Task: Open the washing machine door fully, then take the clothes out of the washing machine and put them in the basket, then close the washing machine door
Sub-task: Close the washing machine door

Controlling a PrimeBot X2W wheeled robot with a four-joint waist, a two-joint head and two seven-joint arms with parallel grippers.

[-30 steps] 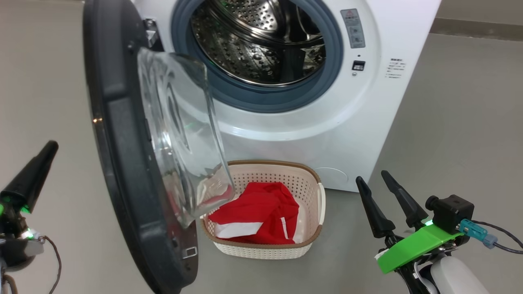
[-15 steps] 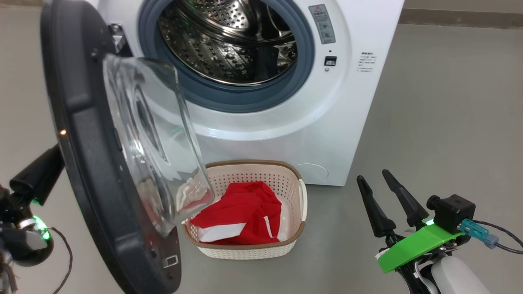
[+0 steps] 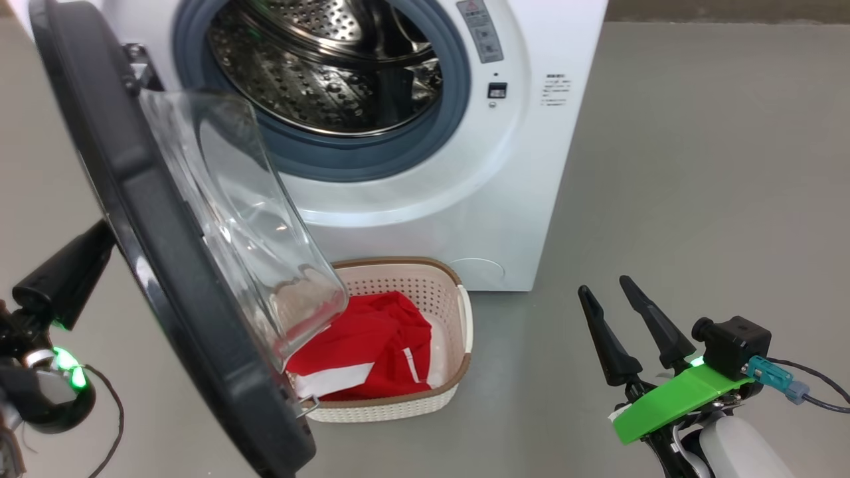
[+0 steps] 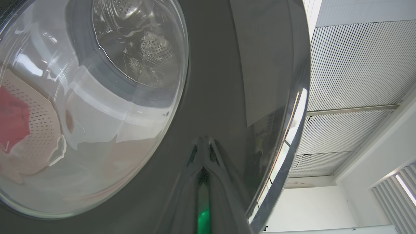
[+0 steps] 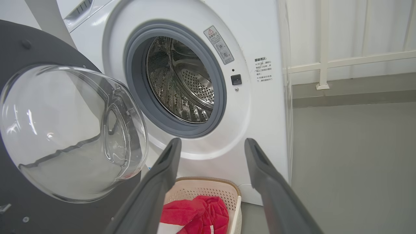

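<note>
washing machine (image 3: 425, 199): white front-loader across the upper middle of the head view. its perforated steel drum (image 3: 312, 73) is open to view inside a grey-blue gasket (image 3: 372, 156).
washing machine door (image 3: 159, 252): swung out at the left of the frame, seen nearly edge-on, running from the upper left down to the bottom edge. its clear glass bowl (image 3: 246, 219) bulges toward the machine and overlaps the basket's left end.
basket (image 3: 459, 312): cream, perforated, brown rim, lower middle of the frame, on the grey floor (image 3: 697, 166) just in front of the machine.
clothes (image 3: 372, 338): red fabric with white stripes, lying inside the basket.
left gripper (image 3: 99, 240): lower left, on the door's outer side. its fingers are pressed together with nothing between them, and the tip is at the glossy black ring.
right gripper (image 3: 603, 285): lower right, well apart from the basket. its fingers are spread wide and hold nothing.
</note>
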